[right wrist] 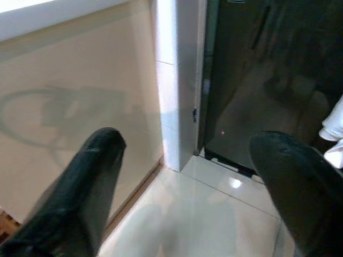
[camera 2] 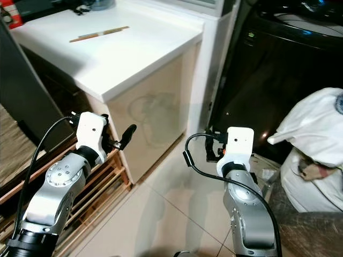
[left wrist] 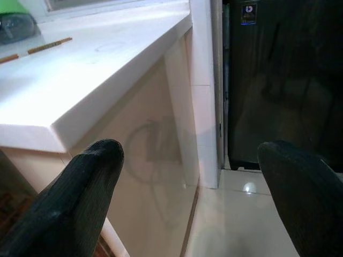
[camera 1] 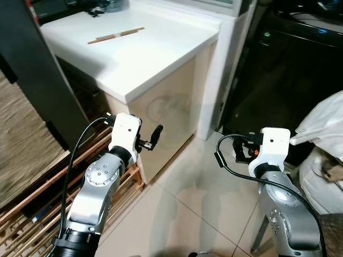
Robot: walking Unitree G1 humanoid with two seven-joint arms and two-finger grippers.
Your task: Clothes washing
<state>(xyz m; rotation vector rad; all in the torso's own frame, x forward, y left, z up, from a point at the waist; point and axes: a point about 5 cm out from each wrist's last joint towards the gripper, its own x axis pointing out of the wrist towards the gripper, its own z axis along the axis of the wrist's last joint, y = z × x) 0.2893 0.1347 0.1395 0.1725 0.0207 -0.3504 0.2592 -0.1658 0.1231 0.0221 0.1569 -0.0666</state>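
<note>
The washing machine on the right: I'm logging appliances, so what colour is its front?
Black and glossy, the washing machine shows best in the right eye view.

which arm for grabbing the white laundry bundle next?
Right, probably. The white laundry bundle lies on the robot's right, beside the right gripper, which is open and empty. The left gripper, also open, faces the white counter, farther from the bundle.

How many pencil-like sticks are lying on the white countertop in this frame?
2. Two thin brown sticks lie on the white countertop, toward its far left part, in front of the dark items at the back edge. More could sit beyond the picture's top edge.
</note>
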